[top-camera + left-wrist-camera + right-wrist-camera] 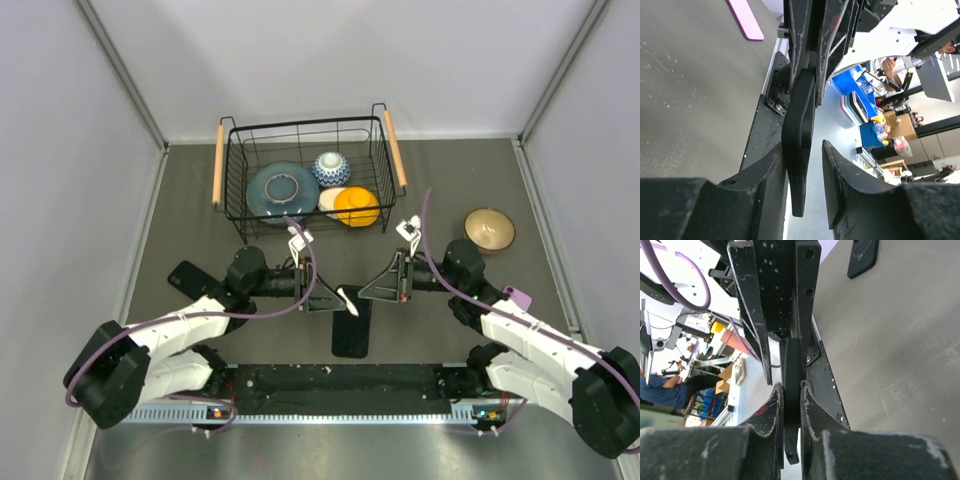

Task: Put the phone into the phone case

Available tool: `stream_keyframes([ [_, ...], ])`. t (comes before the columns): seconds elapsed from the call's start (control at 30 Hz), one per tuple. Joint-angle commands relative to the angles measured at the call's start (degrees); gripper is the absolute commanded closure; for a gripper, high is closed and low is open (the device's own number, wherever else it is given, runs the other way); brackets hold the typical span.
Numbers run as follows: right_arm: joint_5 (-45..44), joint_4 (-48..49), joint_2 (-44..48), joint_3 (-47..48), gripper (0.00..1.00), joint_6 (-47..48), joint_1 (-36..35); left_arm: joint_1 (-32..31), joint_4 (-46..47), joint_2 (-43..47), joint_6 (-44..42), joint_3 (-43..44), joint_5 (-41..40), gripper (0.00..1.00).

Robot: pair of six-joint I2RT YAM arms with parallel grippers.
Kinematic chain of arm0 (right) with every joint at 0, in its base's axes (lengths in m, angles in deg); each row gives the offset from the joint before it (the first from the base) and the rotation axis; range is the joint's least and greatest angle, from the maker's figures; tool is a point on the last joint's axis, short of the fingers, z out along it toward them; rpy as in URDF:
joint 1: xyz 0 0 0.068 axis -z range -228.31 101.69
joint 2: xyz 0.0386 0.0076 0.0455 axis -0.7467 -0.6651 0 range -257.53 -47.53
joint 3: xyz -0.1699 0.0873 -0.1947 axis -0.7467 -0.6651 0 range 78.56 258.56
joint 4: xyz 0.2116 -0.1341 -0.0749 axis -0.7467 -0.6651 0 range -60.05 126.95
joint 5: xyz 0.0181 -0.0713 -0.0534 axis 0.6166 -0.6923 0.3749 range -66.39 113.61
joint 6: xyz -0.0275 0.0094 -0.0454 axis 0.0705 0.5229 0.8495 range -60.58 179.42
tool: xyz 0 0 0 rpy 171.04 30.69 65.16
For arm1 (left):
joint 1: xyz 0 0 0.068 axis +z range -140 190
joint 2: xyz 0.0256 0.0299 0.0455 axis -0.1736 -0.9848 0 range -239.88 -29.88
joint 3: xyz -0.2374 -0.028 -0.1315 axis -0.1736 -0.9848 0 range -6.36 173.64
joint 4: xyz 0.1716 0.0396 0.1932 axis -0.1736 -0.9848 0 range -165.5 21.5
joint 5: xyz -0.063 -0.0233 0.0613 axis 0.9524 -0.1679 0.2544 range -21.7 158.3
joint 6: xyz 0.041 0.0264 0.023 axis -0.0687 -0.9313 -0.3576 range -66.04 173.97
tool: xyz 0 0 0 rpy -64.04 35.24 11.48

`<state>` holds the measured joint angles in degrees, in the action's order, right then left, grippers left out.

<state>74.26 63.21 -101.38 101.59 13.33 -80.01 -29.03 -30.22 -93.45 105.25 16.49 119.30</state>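
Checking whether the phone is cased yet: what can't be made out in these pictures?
1. Black slab at the centre: edge-on in both wrist views and small from above, so phone, case or both is unclear.
2. Purple phone: partly behind the right arm from above, and cut by the left wrist view's top edge.
3. Flat black shell on the table: cut by the right wrist view's top edge.

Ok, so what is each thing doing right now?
phone: up off the table, held flat between the two arms.
right fingers: shut on the phone.
left fingers: partly open around the phone, gap on one side.
phone case: lying flat on the table.
purple phone: lying flat on the table.
tan bowl: upright, empty.
basket: upright, dishes inside.
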Motion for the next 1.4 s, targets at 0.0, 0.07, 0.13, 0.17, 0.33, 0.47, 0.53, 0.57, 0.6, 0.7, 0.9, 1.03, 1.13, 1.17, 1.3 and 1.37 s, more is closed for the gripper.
stream_keyframes([
  [0.0, 2.5, 5.2, 0.9, -1.2, 1.00, -1.6, 0.3, 0.5, 1.7, -0.7, -0.4, 3.2, -1.1, 0.62],
  [0.07, 2.7, 5.6, 0.8, -1.6, 1.00, -1.7, 0.3, 0.6, 3.4, -1.6, 0.6, 2.8, -0.5, 0.62],
  [0.13, 3.0, 6.3, 0.6, -1.8, 1.00, -2.2, 0.4, 0.6, 5.5, -1.9, 1.2, 2.6, -0.3, 0.63],
  [0.17, 3.0, 6.3, 0.7, -1.8, 1.00, -2.2, 0.3, 0.6, 5.8, -2.0, 1.4, 2.4, -0.4, 0.70],
  [0.33, 1.6, 3.3, 0.6, -1.8, 1.00, -0.2, 0.4, 0.7, -5.5, -1.2, -4.9, 4.5, -3.1, 1.00],
  [0.47, -1.3, 2.3, 0.5, -1.7, 1.00, -0.1, 0.3, 0.5, -18.1, 0.5, -12.0, 7.3, -9.4, 1.00],
  [0.53, -3.5, 1.4, 0.1, -1.6, 1.00, 0.4, 0.4, 0.4, -20.7, 1.1, -13.9, 7.7, -10.5, 1.00],
  [0.57, -4.1, 1.4, -0.2, -1.6, 1.00, 0.6, 0.4, 0.4, -22.4, 1.1, -14.3, 8.2, -10.7, 1.00],
  [0.6, -4.9, 1.6, -0.8, -1.6, 1.00, 0.5, 0.3, 0.4, -23.1, 1.2, -14.6, 8.5, -11.0, 1.00],
  [0.7, -6.1, 2.9, -2.0, -1.4, 1.00, -0.6, 0.4, 0.4, -24.7, 1.4, -15.5, 9.2, -11.3, 0.91],
  [0.9, -7.0, 5.8, -1.5, -0.9, 1.00, -2.9, 0.3, 0.4, -23.3, 4.6, -15.3, 6.7, -11.8, 0.52],
  [1.03, -6.4, 9.4, -1.4, -1.5, 1.00, -4.4, 0.3, 0.4, -22.8, 5.6, -15.0, 4.8, -11.3, 0.45],
  [1.13, -5.7, 15.6, -2.3, -2.9, 1.00, -7.2, 0.3, 0.4, -20.8, 4.3, -13.9, 4.1, -9.8, 0.44],
  [1.17, -5.5, 17.6, -2.8, -3.5, 1.00, -8.3, 0.3, 0.4, -20.4, 3.8, -13.5, 4.0, -8.8, 0.44],
  [1.3, -4.8, 24.9, -3.9, -5.0, 1.00, -12.8, 0.4, 0.4, -19.4, 2.3, -13.0, 3.8, -8.4, 0.43],
  [1.37, -4.8, 24.8, -3.9, -5.0, 1.00, -12.9, 0.4, 0.4, -18.1, 2.5, -12.3, 3.3, -8.0, 0.44],
])
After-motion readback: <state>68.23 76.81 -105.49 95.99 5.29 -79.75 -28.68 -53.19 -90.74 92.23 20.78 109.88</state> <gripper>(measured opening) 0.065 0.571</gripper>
